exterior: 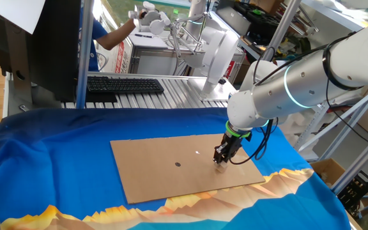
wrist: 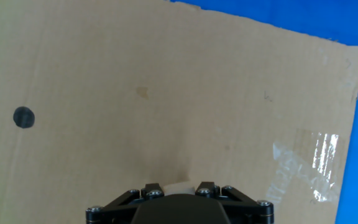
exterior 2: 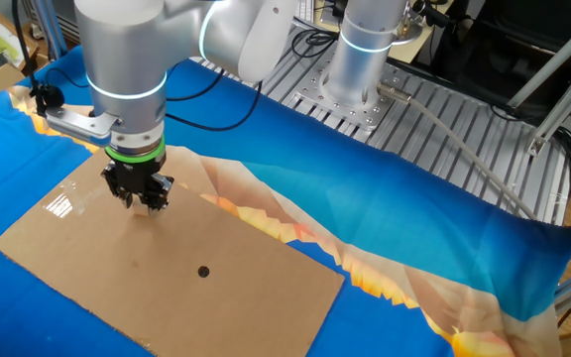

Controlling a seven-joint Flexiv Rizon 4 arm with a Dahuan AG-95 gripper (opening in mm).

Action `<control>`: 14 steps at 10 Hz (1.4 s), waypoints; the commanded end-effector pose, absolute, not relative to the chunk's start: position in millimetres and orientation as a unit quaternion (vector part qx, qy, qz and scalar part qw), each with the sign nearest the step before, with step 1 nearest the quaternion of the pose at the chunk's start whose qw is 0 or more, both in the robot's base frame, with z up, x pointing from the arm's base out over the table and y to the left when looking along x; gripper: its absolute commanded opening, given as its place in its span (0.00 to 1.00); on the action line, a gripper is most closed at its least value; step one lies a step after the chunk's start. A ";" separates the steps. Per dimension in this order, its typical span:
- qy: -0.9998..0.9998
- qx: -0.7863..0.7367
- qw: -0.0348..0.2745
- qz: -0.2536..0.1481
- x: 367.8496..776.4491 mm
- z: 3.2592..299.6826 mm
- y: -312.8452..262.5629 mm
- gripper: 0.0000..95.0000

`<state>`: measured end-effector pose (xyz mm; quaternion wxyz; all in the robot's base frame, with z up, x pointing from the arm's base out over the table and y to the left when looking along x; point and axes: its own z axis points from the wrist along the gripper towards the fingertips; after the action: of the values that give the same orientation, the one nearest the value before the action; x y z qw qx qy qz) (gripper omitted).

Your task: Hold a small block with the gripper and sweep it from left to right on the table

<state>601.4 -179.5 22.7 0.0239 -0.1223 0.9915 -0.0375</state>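
The small block (wrist: 178, 186) is a pale beige cube pinched between the black fingers of the gripper (wrist: 178, 188); only its top edge shows in the hand view. In one fixed view the gripper (exterior: 222, 164) points down at the right part of the cardboard sheet (exterior: 158, 169), with the block (exterior: 222, 168) at its tips on the cardboard. In the other fixed view the gripper (exterior 2: 139, 201) stands over the cardboard (exterior 2: 216, 297), and the block is visible between the fingers. The table (exterior: 56, 147) is draped in blue cloth.
A small dark dot (exterior: 177, 164) is marked mid-sheet, also visible as the dot (exterior 2: 203, 271) and the dot (wrist: 23, 117). A shiny tape patch (wrist: 316, 162) lies near the cardboard's edge. Behind the table stands a grey slatted bench with a black keyboard (exterior: 123, 84).
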 end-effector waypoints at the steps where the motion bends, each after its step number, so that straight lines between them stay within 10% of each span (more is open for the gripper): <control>1: 0.991 -0.122 0.024 -0.039 600.3 21.8 -179.8 0.40; 6: 0.992 -0.122 0.025 -0.037 600.0 20.6 -180.4 0.40; 7: 0.992 -0.122 0.025 -0.037 600.0 20.5 -180.4 0.20; 14: 0.991 -0.122 0.024 -0.039 600.1 19.8 -180.4 0.20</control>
<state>600.1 -180.1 20.6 0.0237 -0.1220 0.9915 -0.0390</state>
